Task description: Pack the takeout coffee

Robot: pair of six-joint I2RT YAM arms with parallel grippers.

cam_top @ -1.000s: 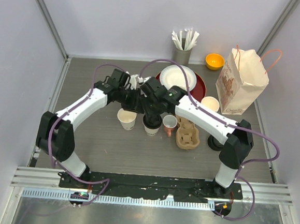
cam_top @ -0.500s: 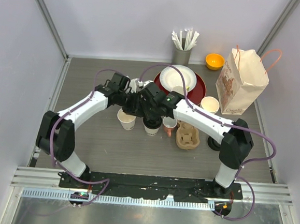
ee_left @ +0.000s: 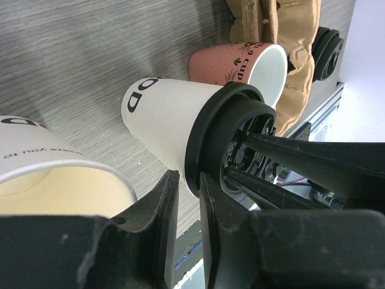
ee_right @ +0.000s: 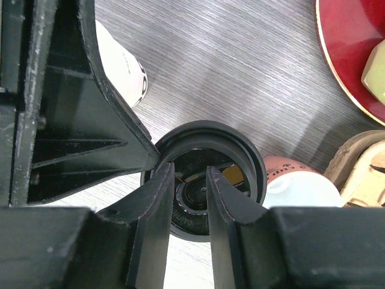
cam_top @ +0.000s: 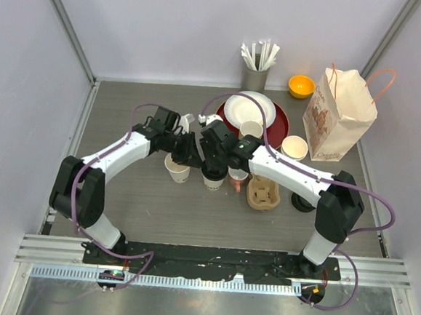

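One takeout coffee cup (ee_left: 162,117), cream-white with a black lid (cam_top: 213,175), stands upright near the table's middle. My right gripper (ee_right: 190,168) slants down onto the lid (ee_right: 240,156). Its jaws stand a little apart with nothing between them, the tips in the lid's sunken top. My left gripper (ee_left: 187,176) comes in from the left, its narrow jaws closed over the lid's rim (ee_left: 194,150). A second cream paper cup (cam_top: 178,171) stands open-topped just left of the first.
A pink cup (cam_top: 237,176) and a brown cup carrier (cam_top: 262,192) sit right of the lidded cup. A loose black lid (cam_top: 302,201) lies further right. Behind are a red plate (cam_top: 280,123) with a white plate, small cups, a paper bag (cam_top: 338,116), an orange bowl (cam_top: 301,85) and a straw holder (cam_top: 255,75).
My left gripper has stayed near the lidded cup's rim and narrowed. The right gripper's jaws have narrowed over the lid.
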